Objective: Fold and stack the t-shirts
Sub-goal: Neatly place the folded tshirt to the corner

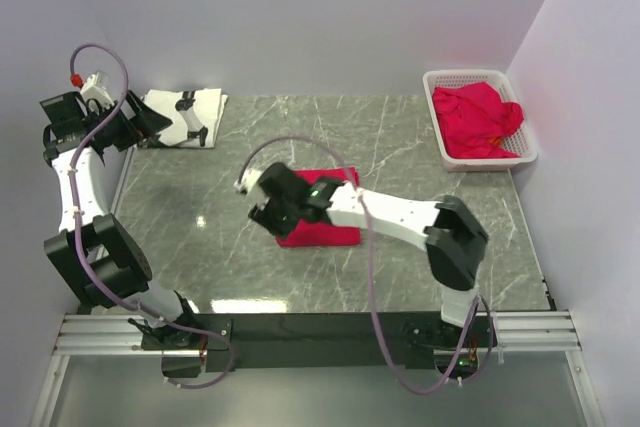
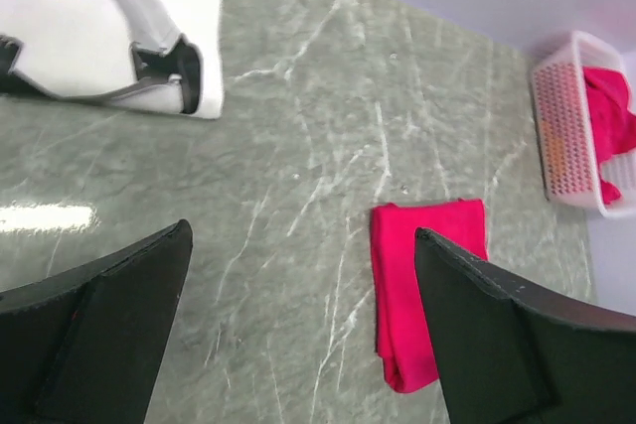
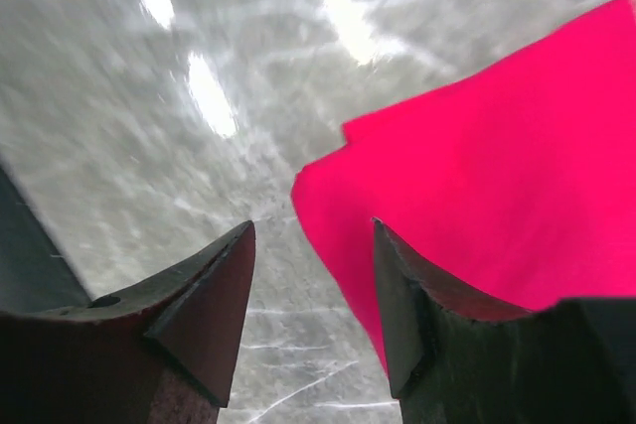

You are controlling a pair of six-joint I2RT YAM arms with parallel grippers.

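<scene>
the grey marble-patterned table [image 1: 400, 147] carries everything. near its middle lies a bright red cloth t-shirt folded into a flat rectangle [image 1: 332, 236]. the right gripper [image 1: 260, 213] hangs low over that shirt's near-left corner. in the right wrist view its two dark fingers [image 3: 214, 295] stand apart with bare table showing between them, one finger over the stone and the other over the red cloth's edge - nothing is clamped.

farther back on the left, the left gripper [image 1: 140, 125] sits at the table's left edge, just beside a white folded t-shirt with a black printed pattern [image 1: 165, 105] in the far-left corner. in the left wrist view its black fingers [image 2: 109, 315] are spread wide and hold nothing - the white shirt is apart from them.

in the far-right corner stands a white plastic lattice basket [image 1: 465, 75], with crumpled bright red t-shirts [image 1: 480, 122] heaped inside.
</scene>
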